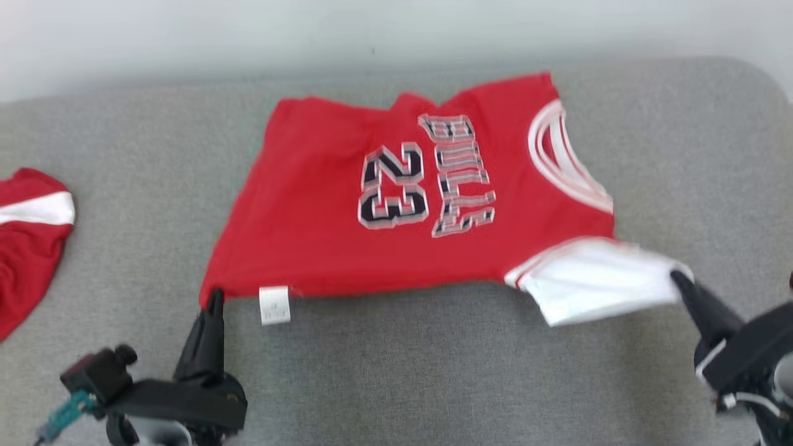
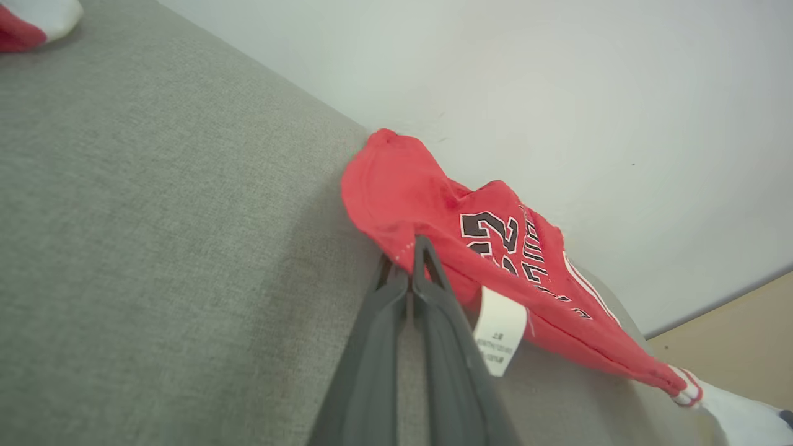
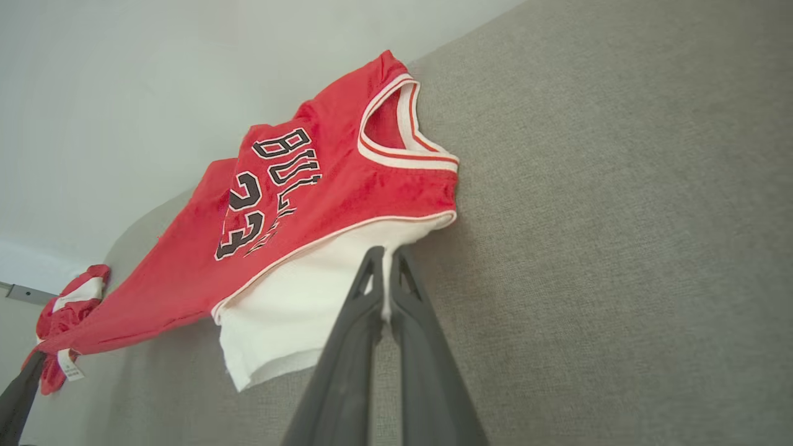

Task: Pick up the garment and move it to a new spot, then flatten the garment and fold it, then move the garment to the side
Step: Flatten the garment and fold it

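Observation:
The garment [image 1: 347, 210] is a red jersey with a black and white "23", white trim and a white sleeve; it is held stretched just above the grey surface [image 1: 433, 371]. My left gripper [image 1: 214, 297] is shut on its red bottom corner, next to a white care label [image 1: 274, 305]. My right gripper [image 1: 676, 277] is shut on the edge of the white sleeve. In the left wrist view the fingers [image 2: 403, 266] pinch the red hem of the garment [image 2: 433, 204]. The right wrist view has my right gripper [image 3: 385, 254] clamped on white cloth of the garment [image 3: 291, 204].
A second red and white garment [image 1: 28, 235] lies bunched at the left edge of the grey surface. A pale wall [image 1: 310, 31] runs behind the surface's far edge. The rounded right corner [image 1: 756, 80] drops off to a beige floor [image 2: 743, 334].

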Tool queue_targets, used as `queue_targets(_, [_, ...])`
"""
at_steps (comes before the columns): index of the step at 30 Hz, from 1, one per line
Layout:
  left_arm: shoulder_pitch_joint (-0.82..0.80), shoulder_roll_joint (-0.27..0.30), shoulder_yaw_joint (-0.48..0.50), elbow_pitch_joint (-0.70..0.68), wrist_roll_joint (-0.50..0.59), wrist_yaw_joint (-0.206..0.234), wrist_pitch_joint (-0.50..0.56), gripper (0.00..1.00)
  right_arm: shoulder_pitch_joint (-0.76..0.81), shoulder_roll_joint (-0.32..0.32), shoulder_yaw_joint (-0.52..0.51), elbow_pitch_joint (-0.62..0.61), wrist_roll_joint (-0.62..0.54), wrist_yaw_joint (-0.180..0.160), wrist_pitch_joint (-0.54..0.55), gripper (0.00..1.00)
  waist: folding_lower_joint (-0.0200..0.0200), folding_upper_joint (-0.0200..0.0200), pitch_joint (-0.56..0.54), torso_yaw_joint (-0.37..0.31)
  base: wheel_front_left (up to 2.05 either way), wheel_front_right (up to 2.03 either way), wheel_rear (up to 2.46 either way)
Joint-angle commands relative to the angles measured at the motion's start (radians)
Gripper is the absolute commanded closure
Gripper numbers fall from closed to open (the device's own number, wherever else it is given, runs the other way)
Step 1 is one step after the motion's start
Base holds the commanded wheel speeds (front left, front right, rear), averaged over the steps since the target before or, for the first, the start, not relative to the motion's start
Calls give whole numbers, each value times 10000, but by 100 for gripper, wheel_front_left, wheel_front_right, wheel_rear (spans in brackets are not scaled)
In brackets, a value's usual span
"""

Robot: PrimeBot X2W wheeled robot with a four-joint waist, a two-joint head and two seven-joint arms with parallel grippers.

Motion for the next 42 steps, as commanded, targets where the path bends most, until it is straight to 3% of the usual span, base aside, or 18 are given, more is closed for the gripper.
queue_targets(1, [273,-64,61,-20,-25,29,-60,100,360,202,-188,-194,-307,10,301,100,5,2,-542,69,0,0,0])
queue_targets(6, [1104,-327,132,-116,231,195,-97,100,1372,855,-693,-878,-1294,10,1439,100,5,2,-930,103,0,0,0])
queue_targets(11, [1854,-506,198,-357,480,469,-104,100,2043,1065,-1046,-1157,-1684,10,2268,100,5,2,-1200,127,0,0,0])
queue_targets(24, [3508,-368,6,-947,668,1110,239,100,2783,1121,-1558,-902,-2094,10,2462,100,5,2,-1561,223,0,0,0])
queue_targets(35, [2975,-304,53,-1563,625,1266,443,100,1983,1121,-1177,-894,-2063,10,1043,100,5,2,-1536,265,0,0,0])
queue_targets(42, [1727,-99,192,-1685,454,1045,786,100,-31,917,-112,-776,-2014,10,243,100,5,2,-1124,51,0,0,0])
